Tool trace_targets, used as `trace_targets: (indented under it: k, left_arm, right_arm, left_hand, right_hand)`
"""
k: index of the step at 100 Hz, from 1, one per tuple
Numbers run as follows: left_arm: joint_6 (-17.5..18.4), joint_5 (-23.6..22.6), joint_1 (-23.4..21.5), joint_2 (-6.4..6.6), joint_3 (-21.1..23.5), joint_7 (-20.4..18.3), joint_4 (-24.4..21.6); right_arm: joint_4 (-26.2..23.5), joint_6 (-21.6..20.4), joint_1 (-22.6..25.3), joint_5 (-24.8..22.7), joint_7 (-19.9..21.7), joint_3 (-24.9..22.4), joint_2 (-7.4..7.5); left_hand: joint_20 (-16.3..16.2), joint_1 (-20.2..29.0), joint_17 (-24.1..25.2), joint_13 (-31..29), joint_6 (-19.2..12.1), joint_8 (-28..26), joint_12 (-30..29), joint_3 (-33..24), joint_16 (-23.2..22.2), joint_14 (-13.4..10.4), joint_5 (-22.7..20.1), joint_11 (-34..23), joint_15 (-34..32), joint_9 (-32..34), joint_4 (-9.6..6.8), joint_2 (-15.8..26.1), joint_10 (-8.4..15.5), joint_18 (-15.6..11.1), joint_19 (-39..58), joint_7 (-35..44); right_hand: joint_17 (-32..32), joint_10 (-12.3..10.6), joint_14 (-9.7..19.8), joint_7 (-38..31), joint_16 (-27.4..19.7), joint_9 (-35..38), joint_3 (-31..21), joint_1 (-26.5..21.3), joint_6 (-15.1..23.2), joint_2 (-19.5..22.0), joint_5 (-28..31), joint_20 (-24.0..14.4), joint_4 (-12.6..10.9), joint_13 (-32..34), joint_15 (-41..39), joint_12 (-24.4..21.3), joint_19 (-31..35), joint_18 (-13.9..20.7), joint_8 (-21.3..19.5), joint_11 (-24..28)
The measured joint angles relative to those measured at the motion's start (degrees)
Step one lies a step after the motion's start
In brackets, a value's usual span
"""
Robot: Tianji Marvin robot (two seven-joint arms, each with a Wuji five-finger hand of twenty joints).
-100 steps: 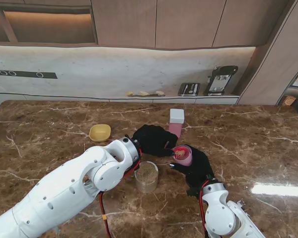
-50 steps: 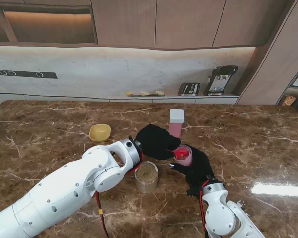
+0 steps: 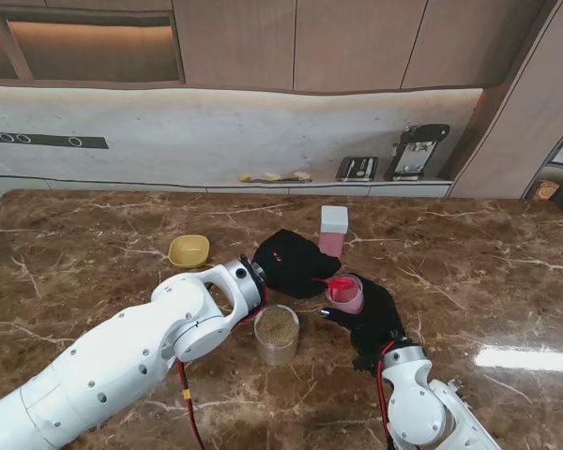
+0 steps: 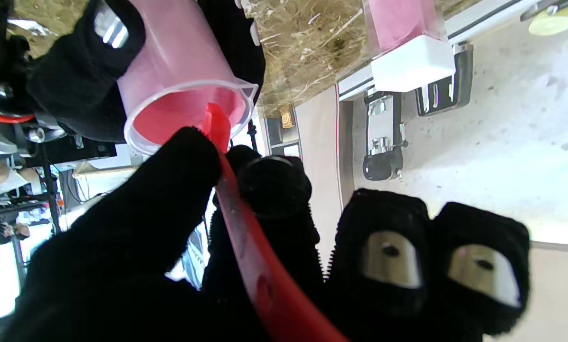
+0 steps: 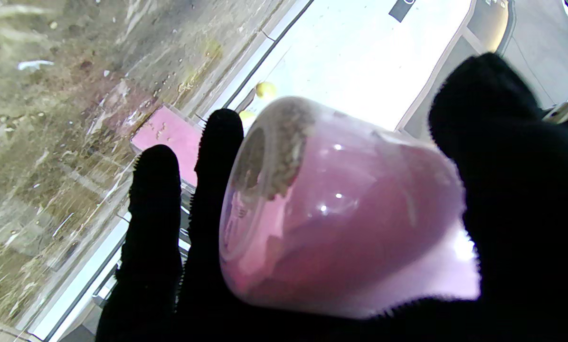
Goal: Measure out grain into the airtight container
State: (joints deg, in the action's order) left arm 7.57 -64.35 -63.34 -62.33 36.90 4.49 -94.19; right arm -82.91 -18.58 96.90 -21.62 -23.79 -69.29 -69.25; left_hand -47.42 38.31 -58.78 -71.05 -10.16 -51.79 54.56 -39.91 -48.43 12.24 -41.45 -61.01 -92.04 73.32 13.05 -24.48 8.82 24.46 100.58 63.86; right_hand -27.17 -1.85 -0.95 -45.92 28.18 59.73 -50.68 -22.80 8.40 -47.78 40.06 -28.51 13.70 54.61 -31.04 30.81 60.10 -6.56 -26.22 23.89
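Note:
My right hand (image 3: 371, 319) holds a pink translucent measuring cup (image 3: 345, 293) off the table; the cup (image 5: 341, 209) has some grain inside. My left hand (image 3: 289, 262) is shut on a red spoon (image 4: 255, 266), whose tip sits inside the cup's mouth (image 4: 189, 109). A clear round jar of grain (image 3: 277, 334) stands on the table nearer to me than the left hand. A pink airtight container with a white lid (image 3: 333, 231) stands just beyond both hands and shows in the left wrist view (image 4: 402, 42).
A yellow bowl (image 3: 189, 250) sits on the brown marble table (image 3: 94, 244) to the left of the hands. A toaster (image 3: 357, 168) and a coffee machine (image 3: 415, 150) stand on the far counter. A few loose grains lie on the table beside the jar.
My left hand has stayed nearly in place but tilted, with the red spoon's tip staying in the cup. The right hand and cup have hardly moved.

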Motion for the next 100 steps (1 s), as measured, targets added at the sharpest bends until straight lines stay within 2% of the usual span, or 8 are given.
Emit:
trace_targets:
  k: [8,27,45,51,63,71,87,100]
  left_arm:
    - [0.1,0.4,-0.2,0.05,0.2,-0.2,0.0]
    - [-1.4,6.1,-2.3,-0.12,2.5,-2.8,-1.1]
    - [-5.5,12.0,-7.2,-0.65,8.0,-6.0,-4.2]
    - [-6.0,11.9,-8.9,-0.64,10.1,-7.7,-5.9]
    - [-6.9,11.3,-12.2,-0.22,14.7,-12.7,-9.7]
    - [-8.7,12.2,-14.0,0.40,17.2,-16.9,-12.1]
    - [-9.1,11.4,-17.7,1.65,22.2,-23.6,-15.8]
    - [-10.8,9.6,-19.4,2.77,24.8,-32.5,-18.8]
  right_arm:
    - [0.0,0.0,0.0,0.0,0.0,0.0,0.00]
    - [0.0,0.0,0.1,0.0,-0.1,-0.1,0.00]
    - [-0.1,0.0,0.1,-0.1,-0.1,-0.3,-0.02]
    - [-0.1,0.0,0.2,-0.1,-0.1,-0.4,-0.02]
    - [-0.2,0.0,0.3,-0.1,-0.2,-0.5,-0.02]
    - [-0.2,0.0,0.3,-0.1,-0.2,-0.5,-0.02]
    - [-0.2,0.1,0.3,-0.1,-0.2,-0.5,-0.01]
    - [-0.2,0.1,0.3,-0.1,-0.2,-0.6,-0.01]
  left_hand:
    - [0.0,0.0,0.0,0.0,-0.1,0.0,0.0,0.0,0.0,0.0,0.0,0.0,0.0,0.0,0.00,0.0,0.0,-0.2,0.0,0.0]
    - [0.0,0.0,0.0,0.0,-0.1,0.0,0.0,0.0,0.0,0.0,0.0,0.0,0.0,0.0,0.00,0.0,0.0,-0.3,0.0,0.0]
    - [0.0,0.0,0.0,0.0,-0.1,0.0,0.0,0.0,0.0,0.0,0.0,0.0,0.0,0.0,0.00,0.0,0.0,-0.3,0.0,0.0]
    - [0.0,0.0,0.0,0.0,-0.1,0.0,0.0,0.0,0.0,0.0,0.0,0.0,0.0,0.0,0.00,0.0,0.0,-0.3,0.0,0.0]
    - [0.0,0.0,0.0,0.0,-0.1,0.0,0.0,0.0,0.0,0.0,0.0,0.0,0.0,0.0,0.00,0.0,0.0,-0.3,0.0,0.0]
    - [0.0,0.0,0.0,0.0,-0.1,0.0,0.0,0.0,0.0,0.0,0.0,0.0,0.0,0.0,0.00,0.0,0.0,-0.3,0.0,0.0]
    - [0.0,0.0,0.0,0.0,-0.1,0.0,0.0,0.0,0.0,0.0,0.0,0.0,0.0,0.0,0.00,0.0,0.0,-0.3,0.1,0.0]
    - [0.0,0.0,0.0,0.0,-0.1,0.0,0.0,0.0,0.0,0.0,0.0,0.0,0.0,0.0,0.00,0.0,0.0,-0.4,0.1,0.0]
  right_hand:
    - [0.0,0.0,0.0,0.0,0.0,0.0,0.0,0.0,0.0,0.0,0.0,0.0,0.0,0.0,0.0,0.0,0.0,0.0,0.0,0.0]
    - [0.0,0.0,0.0,0.0,0.0,0.0,0.0,0.0,0.0,0.0,0.0,0.0,0.0,0.0,0.0,0.0,0.0,0.0,0.0,0.0]
    - [0.0,0.0,0.0,0.0,0.0,0.0,0.0,0.0,0.0,0.0,0.0,0.0,0.0,0.0,0.0,0.0,0.0,0.0,0.0,0.0]
    - [0.0,0.0,0.0,0.0,0.0,0.0,0.0,0.0,0.0,0.0,0.0,0.0,0.0,0.0,0.0,0.0,0.0,0.0,0.0,0.0]
    - [0.0,0.0,0.0,0.0,0.0,0.0,0.0,0.0,0.0,0.0,0.0,0.0,0.0,0.0,0.0,0.0,0.0,0.0,0.0,0.0]
    - [0.0,0.0,0.0,0.0,0.0,0.0,0.0,0.0,0.0,0.0,0.0,0.0,0.0,0.0,0.0,0.0,0.0,0.0,0.0,0.0]
    - [0.0,0.0,0.0,0.0,0.0,0.0,0.0,0.0,0.0,0.0,0.0,0.0,0.0,0.0,0.0,0.0,0.0,0.0,0.0,0.0]
    - [0.0,0.0,0.0,0.0,0.0,0.0,0.0,0.0,0.0,0.0,0.0,0.0,0.0,0.0,0.0,0.0,0.0,0.0,0.0,0.0]
